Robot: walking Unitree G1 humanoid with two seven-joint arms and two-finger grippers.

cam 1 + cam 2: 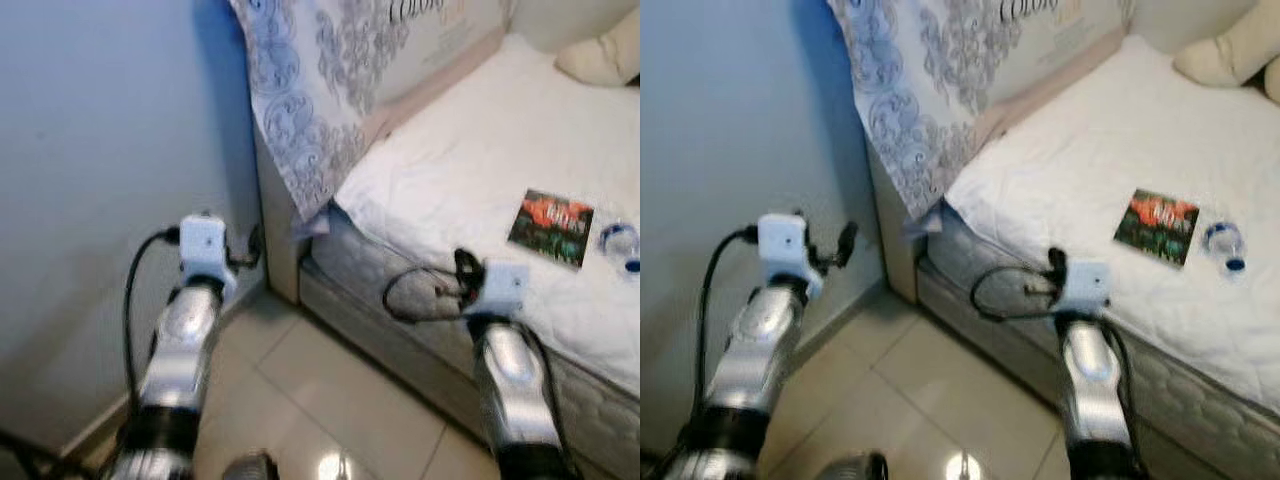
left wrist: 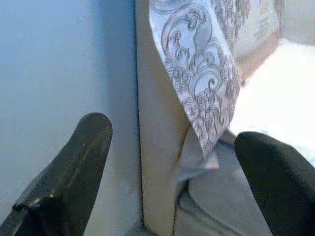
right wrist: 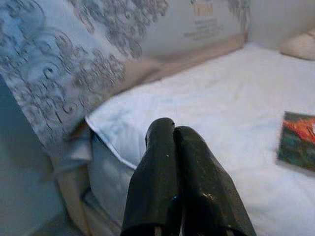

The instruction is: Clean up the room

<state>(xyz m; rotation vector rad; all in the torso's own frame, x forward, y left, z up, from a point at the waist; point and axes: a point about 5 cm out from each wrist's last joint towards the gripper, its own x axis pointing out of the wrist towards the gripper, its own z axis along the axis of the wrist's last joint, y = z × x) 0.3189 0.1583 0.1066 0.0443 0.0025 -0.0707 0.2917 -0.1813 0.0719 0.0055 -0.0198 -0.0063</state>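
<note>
You are looking down at the corner of a bed with a white quilted cover, set against a pale blue wall. On the cover, near the bed's right side, lies a flat packet printed in red and green. Just beside it, further right, lies a small clear plastic bottle with a blue cap; you cannot tell from these views what it holds. A cream plush toy sits at the far corner of the bed. A grey-patterned cloth drapes over the bed end and hangs down its side.

Your left gripper is raised by the wall, in front of the bed-end corner; its jaws stand wide apart with nothing between them. Your right gripper hangs over the near edge of the mattress, jaws pressed together and empty, well short of the packet. Beige floor tiles show below both arms.
</note>
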